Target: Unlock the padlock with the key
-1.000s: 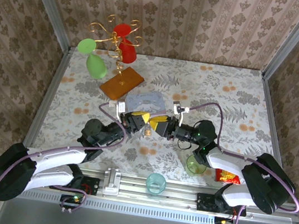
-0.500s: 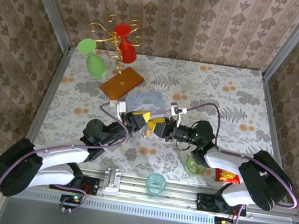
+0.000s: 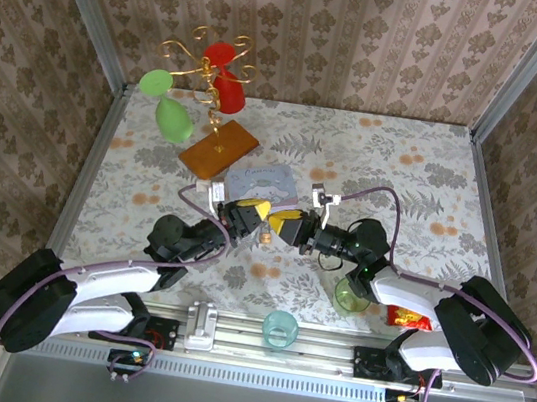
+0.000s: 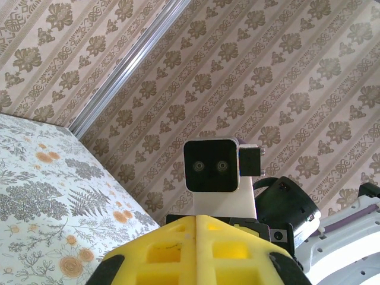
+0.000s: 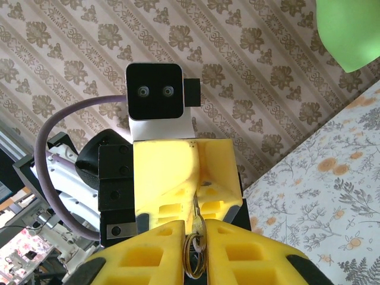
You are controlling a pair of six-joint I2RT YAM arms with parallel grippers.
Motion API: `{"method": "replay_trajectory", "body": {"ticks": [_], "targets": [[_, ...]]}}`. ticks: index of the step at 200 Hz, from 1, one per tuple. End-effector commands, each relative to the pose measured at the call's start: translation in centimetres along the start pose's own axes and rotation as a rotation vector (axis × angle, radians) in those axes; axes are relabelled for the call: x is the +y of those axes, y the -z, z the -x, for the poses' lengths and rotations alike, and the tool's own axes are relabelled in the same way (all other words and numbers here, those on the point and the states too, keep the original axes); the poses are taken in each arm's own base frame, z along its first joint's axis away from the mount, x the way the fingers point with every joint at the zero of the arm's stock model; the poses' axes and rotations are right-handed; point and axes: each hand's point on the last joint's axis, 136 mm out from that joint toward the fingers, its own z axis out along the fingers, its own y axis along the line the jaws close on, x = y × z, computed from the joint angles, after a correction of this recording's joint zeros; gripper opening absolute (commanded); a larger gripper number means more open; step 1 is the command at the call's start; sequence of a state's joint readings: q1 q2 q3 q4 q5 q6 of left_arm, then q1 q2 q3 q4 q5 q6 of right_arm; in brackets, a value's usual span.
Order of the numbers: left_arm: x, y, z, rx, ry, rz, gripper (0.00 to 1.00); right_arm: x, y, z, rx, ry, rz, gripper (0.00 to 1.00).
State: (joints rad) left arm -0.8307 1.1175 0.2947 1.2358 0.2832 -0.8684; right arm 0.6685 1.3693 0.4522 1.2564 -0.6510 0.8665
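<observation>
My left gripper [image 3: 263, 213] and right gripper [image 3: 275, 224] meet tip to tip above the middle of the table. In the right wrist view the silver key [image 5: 196, 221] with its ring [image 5: 194, 261] sits pinched between my right gripper's [image 5: 195, 230] yellow fingers. Its blade runs up into the seam of my left gripper [image 5: 199, 185], which is shut on it. In the left wrist view the left gripper [image 4: 196, 221] has its fingers pressed together. A tiny brass thing, the padlock [image 3: 267, 232], shows just below the fingertips; I cannot tell whether it hangs or lies on the table.
A pale blue tin [image 3: 264, 178] lies just behind the grippers, with a brown board [image 3: 219, 148] and a gold stand [image 3: 207, 71] holding green and red cups further back. A green cup [image 3: 350, 296], a teal cup [image 3: 280, 329] and a red packet [image 3: 408, 318] sit near the right arm.
My right gripper's jaws have narrowed onto the key's head. Both arms have stayed nearly in place, the right one shifting only slightly.
</observation>
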Motion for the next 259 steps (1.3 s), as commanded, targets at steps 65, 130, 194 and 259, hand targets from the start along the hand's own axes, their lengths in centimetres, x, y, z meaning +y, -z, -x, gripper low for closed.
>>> {"method": "replay_trajectory", "body": {"ticks": [65,130,194,259], "targets": [[0.3,0.2,-0.2,-0.006,0.013,0.003,0.0,2.1,-0.8,1.3,-0.031,0.064,0.067,0.15],[0.5,0.2,-0.3,-0.006,0.012,0.006,0.0,1.9,-0.8,1.3,-0.033,0.064,0.063,0.2],[0.8,0.2,-0.7,0.006,0.019,0.014,0.0,2.1,-0.7,1.5,-0.04,0.072,0.065,0.13],[2.5,0.9,-1.9,0.018,0.054,0.074,0.0,2.3,-0.9,1.6,-0.036,0.075,0.074,0.0]]}}
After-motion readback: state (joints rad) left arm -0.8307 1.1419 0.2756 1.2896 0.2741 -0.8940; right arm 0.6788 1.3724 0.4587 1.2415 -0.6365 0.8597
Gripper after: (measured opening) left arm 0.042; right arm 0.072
